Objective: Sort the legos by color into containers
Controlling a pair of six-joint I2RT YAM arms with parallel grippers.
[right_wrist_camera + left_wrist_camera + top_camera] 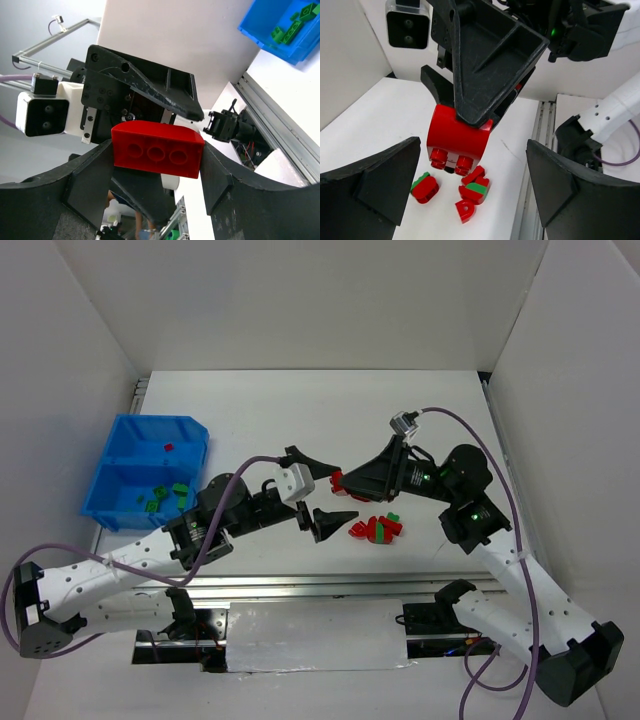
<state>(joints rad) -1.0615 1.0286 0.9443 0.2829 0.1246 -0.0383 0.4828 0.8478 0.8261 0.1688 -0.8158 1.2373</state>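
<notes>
My right gripper [342, 481] is shut on a large red brick [336, 479], held above the table; the brick also shows in the right wrist view [157, 150] between my fingers and in the left wrist view [457, 136]. My left gripper [322, 493] is open and empty, its jaws on either side of that brick, facing the right gripper. A small pile of red and green legos [378, 529] lies on the table just right of it, and shows in the left wrist view [470, 192]. The blue bin [118, 436] stands at the left, with green bricks [160, 496] in its near compartment and one red brick [169, 447] in the far one.
White walls enclose the table on the left, back and right. A metal rail [330, 585] runs along the near edge in front of the arm bases. The bin's corner with green bricks shows in the right wrist view [260, 31].
</notes>
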